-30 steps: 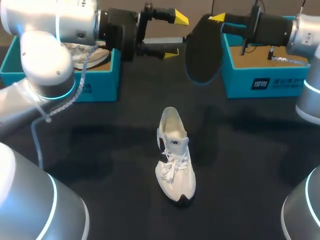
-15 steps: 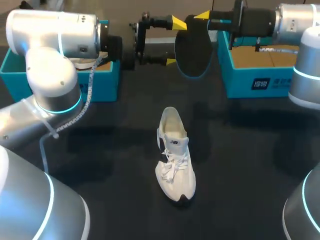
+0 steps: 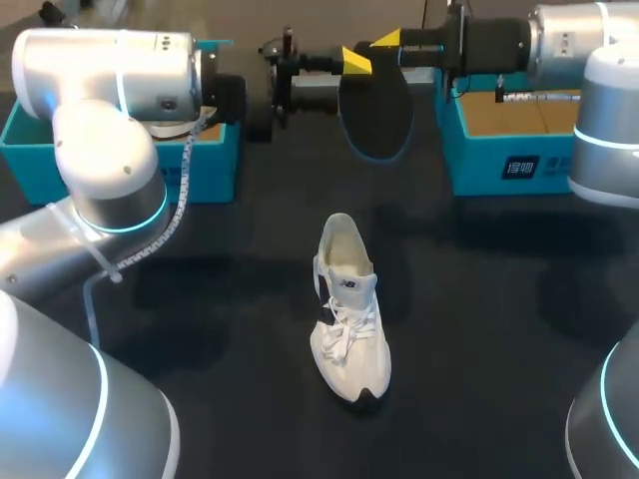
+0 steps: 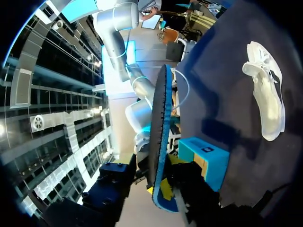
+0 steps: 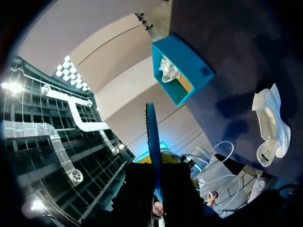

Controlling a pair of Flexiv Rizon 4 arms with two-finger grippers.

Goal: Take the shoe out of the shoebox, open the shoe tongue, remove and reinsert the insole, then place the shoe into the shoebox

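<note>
Looking down in the head view, we see the white shoe (image 3: 349, 311) upright mid-table, toe toward us, and the black insole (image 3: 376, 110) held up broad-faced between the left shoebox (image 3: 210, 165) and the right shoebox (image 3: 479, 170). Our right gripper (image 3: 387, 42) pinches its upper end. Only the wrist views show the insole edge-on and blue-rimmed. The left gripper (image 3: 354, 60) is still closing and has not yet closed on it. Since a second ago the insole has shifted left to meet the left gripper; the shoe has not moved.
</note>
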